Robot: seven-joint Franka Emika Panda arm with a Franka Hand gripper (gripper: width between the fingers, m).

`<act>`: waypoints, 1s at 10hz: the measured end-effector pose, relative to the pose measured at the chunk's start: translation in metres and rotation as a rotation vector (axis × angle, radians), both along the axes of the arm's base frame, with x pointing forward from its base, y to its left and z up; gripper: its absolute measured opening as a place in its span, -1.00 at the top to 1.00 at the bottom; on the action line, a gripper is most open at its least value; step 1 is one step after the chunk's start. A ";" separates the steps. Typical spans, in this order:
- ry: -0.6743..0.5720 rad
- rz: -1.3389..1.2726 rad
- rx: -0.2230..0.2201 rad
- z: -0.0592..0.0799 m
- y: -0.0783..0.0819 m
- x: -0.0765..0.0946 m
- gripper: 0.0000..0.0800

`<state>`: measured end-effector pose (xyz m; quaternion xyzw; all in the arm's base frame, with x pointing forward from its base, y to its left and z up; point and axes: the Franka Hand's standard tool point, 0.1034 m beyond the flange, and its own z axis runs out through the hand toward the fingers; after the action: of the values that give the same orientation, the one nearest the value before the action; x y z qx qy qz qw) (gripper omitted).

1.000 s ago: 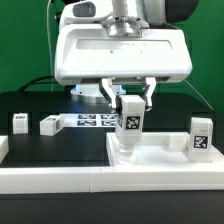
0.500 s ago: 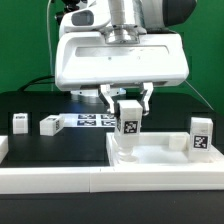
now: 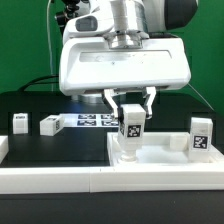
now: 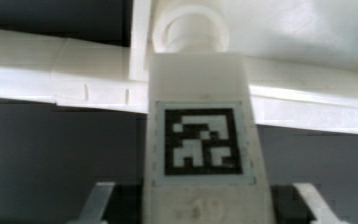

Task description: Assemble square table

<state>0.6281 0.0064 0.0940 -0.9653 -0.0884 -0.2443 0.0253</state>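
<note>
The two-finger gripper (image 3: pixel 131 110), partly closed, clamps a smooth white tagged block leg (image 3: pixel 131 128) upright near the left edge of the white rimmed square slab (image 3: pixel 165 162), with another tagged leg upright on the exterior view's right.

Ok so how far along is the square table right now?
Looks done: the right-hand leg stands upright on the tabletop. In hand: the gripper is shut on the held leg, upright over the tabletop; I cannot tell if it is seated. Left: the two loose legs on the black table.
</note>
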 end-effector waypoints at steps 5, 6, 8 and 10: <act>0.008 -0.004 0.000 -0.010 -0.001 -0.003 0.27; 0.001 -0.005 -0.002 -0.010 -0.001 -0.003 0.27; -0.020 -0.011 -0.011 -0.010 -0.002 -0.002 0.27; -0.061 -0.022 -0.029 -0.010 -0.004 -0.004 0.27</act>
<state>0.6240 0.0021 0.0842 -0.9586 -0.0820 -0.2727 0.0059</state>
